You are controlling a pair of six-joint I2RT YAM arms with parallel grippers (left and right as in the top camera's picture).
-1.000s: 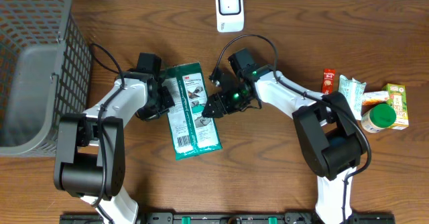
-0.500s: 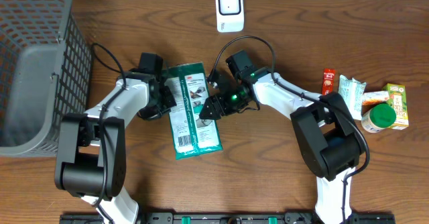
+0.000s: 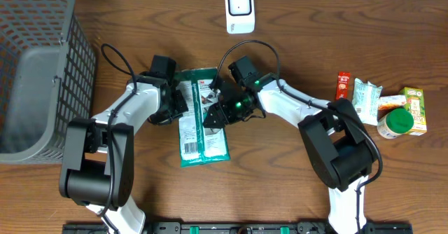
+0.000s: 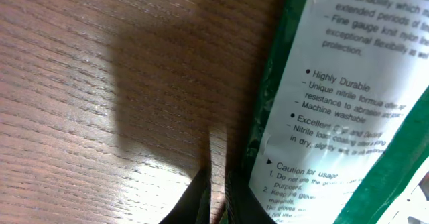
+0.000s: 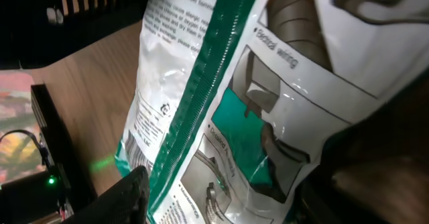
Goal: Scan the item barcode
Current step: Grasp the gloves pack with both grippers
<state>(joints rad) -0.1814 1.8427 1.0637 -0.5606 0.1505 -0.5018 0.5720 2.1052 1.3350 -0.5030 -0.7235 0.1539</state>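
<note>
Two robot arms meet over a green-and-white plastic package [image 3: 203, 136] printed with small black text, which lies near the middle of the brown wooden table [image 3: 280, 185], its long side running away from the robot. The left gripper [image 3: 176, 106] sits low at the package's left edge; its wrist camera shows the dark fingers [image 4: 201, 200] drawn together around a thin pale strip, with the package's green border just beside them, and I cannot tell whether that strip is part of the package. The right gripper [image 3: 212, 115] reaches in from the other side onto the package's upper right part. Its wrist camera shows the fingers [image 5: 124, 197] standing partway apart with the glossy film filling the gap between them, that side of the package tilted up off the wood, but the film is not yet caught in its hold. A white rectangular barcode scanner [image 3: 239, 10] stands at the far edge of the table, well apart from the package. A grey plastic mesh basket [image 3: 42, 24] fills the far left corner. Along the right side, near one another, lie a small red carton [image 3: 343, 85], a white-and-green sachet [image 3: 366, 97], a green-lidded jar [image 3: 395, 122] and a green-and-yellow box [image 3: 415, 106].
</note>
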